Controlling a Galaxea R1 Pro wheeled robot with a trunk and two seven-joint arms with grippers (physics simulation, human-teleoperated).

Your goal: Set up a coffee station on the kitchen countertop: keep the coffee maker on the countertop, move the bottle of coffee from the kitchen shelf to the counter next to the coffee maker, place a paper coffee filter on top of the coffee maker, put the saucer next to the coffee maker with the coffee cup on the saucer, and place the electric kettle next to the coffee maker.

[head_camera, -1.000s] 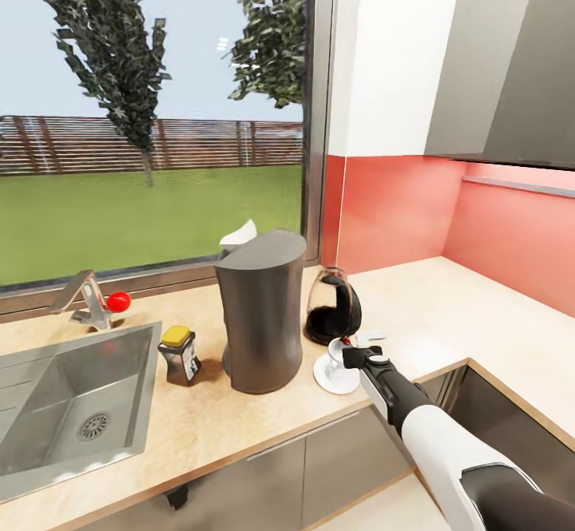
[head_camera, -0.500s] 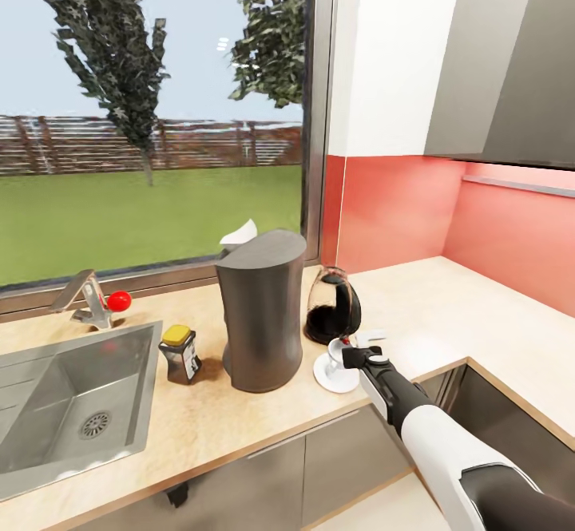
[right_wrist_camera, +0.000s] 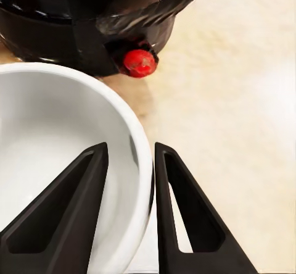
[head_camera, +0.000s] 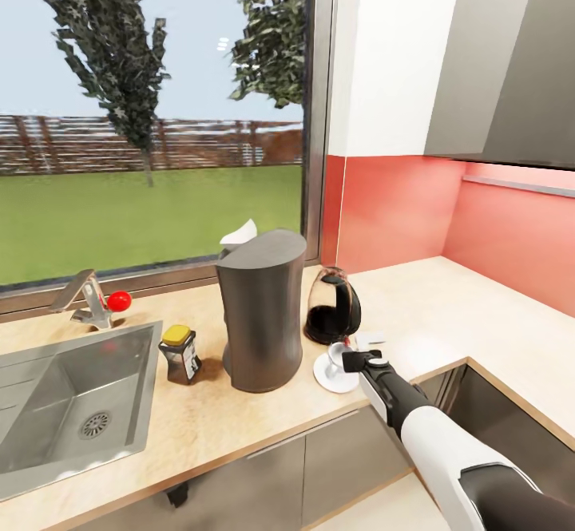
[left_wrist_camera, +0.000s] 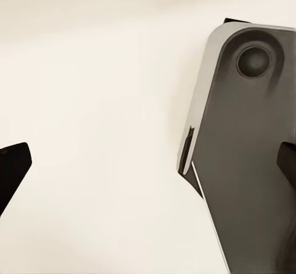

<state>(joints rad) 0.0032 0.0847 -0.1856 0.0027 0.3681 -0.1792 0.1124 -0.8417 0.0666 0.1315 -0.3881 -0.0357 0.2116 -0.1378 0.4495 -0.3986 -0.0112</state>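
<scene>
White coffee cup [right_wrist_camera: 61, 163] on saucer [head_camera: 335, 375], right of coffee maker [head_camera: 262, 311], near electric kettle [head_camera: 331, 315]

Right gripper [right_wrist_camera: 126, 209] open astride cup rim, one finger inside; risk: tipping cup if lifted askew; left gripper [left_wrist_camera: 148, 163] spread, holding nothing.

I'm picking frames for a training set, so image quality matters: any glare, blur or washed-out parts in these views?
Head view: sharp and evenly lit; the kettle shows glints. Right wrist view: the counter is washed out pale; the cup rim between the fingers is slightly soft. Left wrist view: mostly pale, with a dark grey object at right, slightly soft.
</scene>
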